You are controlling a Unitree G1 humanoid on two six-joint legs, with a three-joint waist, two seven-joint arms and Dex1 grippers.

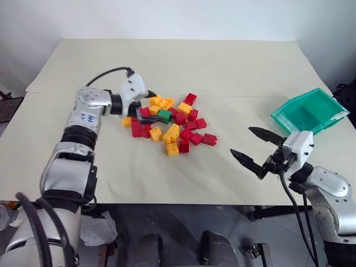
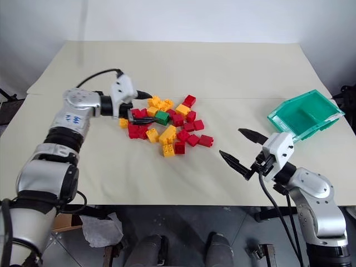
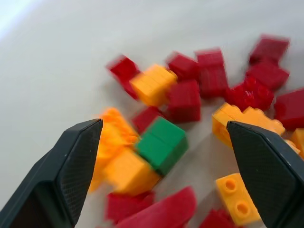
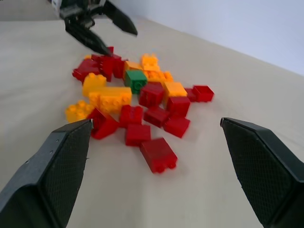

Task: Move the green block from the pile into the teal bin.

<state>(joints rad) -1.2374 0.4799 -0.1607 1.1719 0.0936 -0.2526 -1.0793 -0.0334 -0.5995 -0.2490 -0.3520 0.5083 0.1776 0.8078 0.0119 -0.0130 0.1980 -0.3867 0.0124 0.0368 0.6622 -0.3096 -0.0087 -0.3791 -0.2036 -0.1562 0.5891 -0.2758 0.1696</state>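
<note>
Near middle of the pile (image 1: 169, 123) sits the green block (image 1: 164, 115), touching red and yellow bricks, well apart from the teal bin (image 1: 309, 111). Probably light, stiff, smooth plastic, so best pinched on two flat opp. sides. Left gripper (image 1: 146, 108) spread wide just beside block, empty; right gripper (image 1: 257, 150) also wide apart, empty, btw. pile and bin.

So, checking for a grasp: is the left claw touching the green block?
Apart. In the left wrist view the open left claw has gaps on both sides of the green block.
</note>
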